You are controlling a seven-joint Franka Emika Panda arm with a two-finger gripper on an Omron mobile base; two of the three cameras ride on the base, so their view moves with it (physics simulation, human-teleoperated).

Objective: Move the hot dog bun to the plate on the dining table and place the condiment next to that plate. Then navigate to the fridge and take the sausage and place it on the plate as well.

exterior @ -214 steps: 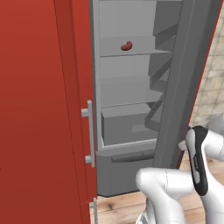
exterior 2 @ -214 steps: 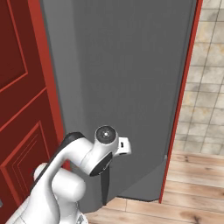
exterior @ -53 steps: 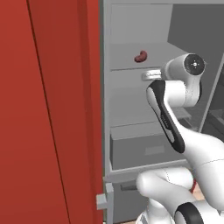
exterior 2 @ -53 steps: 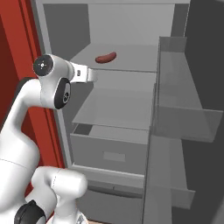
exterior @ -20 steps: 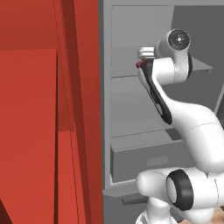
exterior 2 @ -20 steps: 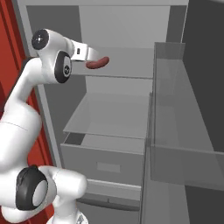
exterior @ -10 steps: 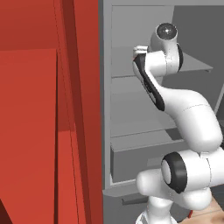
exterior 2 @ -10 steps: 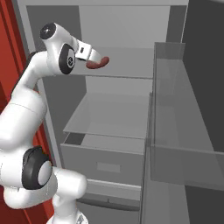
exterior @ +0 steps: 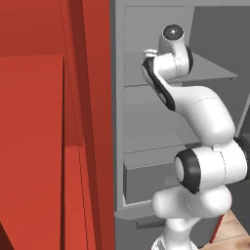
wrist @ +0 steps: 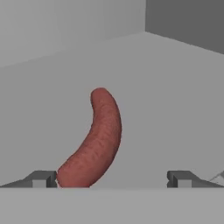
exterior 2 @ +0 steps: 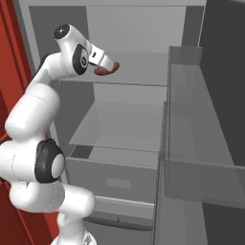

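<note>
The sausage (wrist: 94,142) lies on the upper shelf (exterior 2: 143,69) of the open fridge (exterior 2: 191,143), just ahead of the gripper (wrist: 111,178). In the hand view the fingers (wrist: 41,178) stand wide apart and hold nothing. The sausage sits off-centre between them: its near end is right beside the left fingertip, and there is a broad gap to the right one. Its long axis does not run across the fingers. It curves from that near left end away toward the far middle of the shelf, so the fingers would close on the near part and not the middle. To judge by this, a small shift to the left and a little further in would centre it. In the right base view the gripper (exterior 2: 111,65) hangs at the shelf's left front, touching or almost touching the sausage (exterior 2: 103,71). The shelf is bare to the right and behind, with the fridge's left wall close.
</note>
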